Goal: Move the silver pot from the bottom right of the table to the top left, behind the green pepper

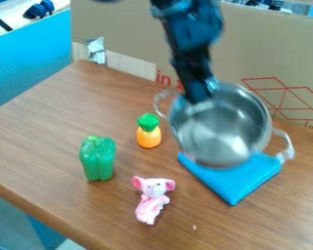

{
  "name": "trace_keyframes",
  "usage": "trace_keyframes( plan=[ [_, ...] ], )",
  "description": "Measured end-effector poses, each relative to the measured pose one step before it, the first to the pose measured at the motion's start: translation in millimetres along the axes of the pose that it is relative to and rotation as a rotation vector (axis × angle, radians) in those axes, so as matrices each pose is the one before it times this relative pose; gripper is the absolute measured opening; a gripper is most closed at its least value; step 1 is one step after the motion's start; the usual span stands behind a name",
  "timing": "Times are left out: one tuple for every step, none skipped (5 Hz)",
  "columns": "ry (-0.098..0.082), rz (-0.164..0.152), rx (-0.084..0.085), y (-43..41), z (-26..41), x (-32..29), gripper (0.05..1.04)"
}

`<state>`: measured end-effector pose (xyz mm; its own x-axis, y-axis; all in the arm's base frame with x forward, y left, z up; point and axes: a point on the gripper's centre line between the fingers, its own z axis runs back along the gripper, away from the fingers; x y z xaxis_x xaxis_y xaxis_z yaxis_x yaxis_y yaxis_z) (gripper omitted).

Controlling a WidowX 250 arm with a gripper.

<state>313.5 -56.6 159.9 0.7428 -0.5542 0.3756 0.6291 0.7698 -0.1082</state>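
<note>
The steel pot (224, 129) is in the hand (201, 97): the hand comes down at the pot's far rim and appears closed on it, to judge by the way the pot tips towards the camera, its inside turned to view. So the grasp looks made, while letting go and leaving the pot upright on its base are not done; how far along the whole work is, I can't tell. The pot is above the blue cloth (231, 188), hiding the cloth's far part, and whether its underside touches the cloth I can't make out. Its two looped metal handles stick out on opposite sides. The table (48, 117) has a brown wood-grain top with a rounded front edge. To the left of the pot stand an orange toy with a green top (148, 132) and, farther left, a green toy pepper (98, 158); nearer the camera, a pink-and-white toy mouse (150, 199) lies beside the cloth, apart from it. Behind the table rises a cardboard sheet (129, 31) with red markings, a crumpled silvery piece (96, 50) stuck near its left end. A blue panel (25, 63) runs along the left, with pale floor (9, 217) at the lower left
</note>
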Motion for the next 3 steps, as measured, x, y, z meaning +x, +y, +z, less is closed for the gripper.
trace_keyframes(
  plan=[
    [-0.0238,0.1877,0.0623,43.13,29.64,-10.38,0.085],
    [0.0061,0.1791,0.0252,48.79,4.73,-14.84,0.085],
    [0.0343,0.1917,0.0386,60.04,-21.47,-5.52,0.085]
  ],
)
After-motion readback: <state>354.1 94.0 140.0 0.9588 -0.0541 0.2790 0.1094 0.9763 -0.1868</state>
